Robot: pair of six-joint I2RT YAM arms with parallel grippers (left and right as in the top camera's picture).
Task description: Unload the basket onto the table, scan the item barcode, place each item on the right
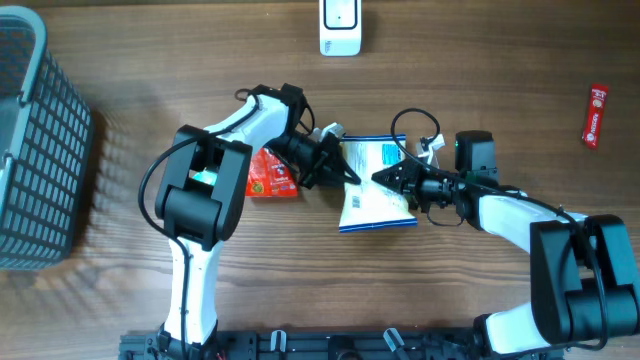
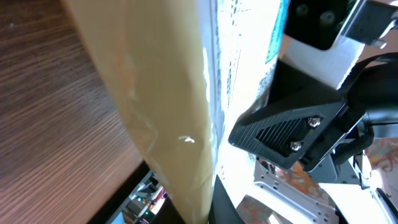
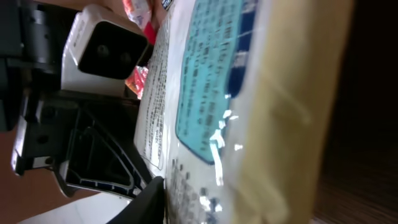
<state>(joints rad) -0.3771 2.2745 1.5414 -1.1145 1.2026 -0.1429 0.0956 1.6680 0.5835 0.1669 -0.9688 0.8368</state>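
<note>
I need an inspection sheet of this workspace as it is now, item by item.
Surface: wooden table.
Job's things: white-blue packet mid-table between both grippers; white scanner at far edge.
Clutter: red-orange packet by left arm; red packet at right; grey basket at left.
Grippers: left gripper shut on the white-blue packet; right gripper at its right edge, grip unclear.
Cables: black cable looped near right wrist.
Surroundings: nothing seen.

basket far left, scanner behind packet, bar far right
</note>
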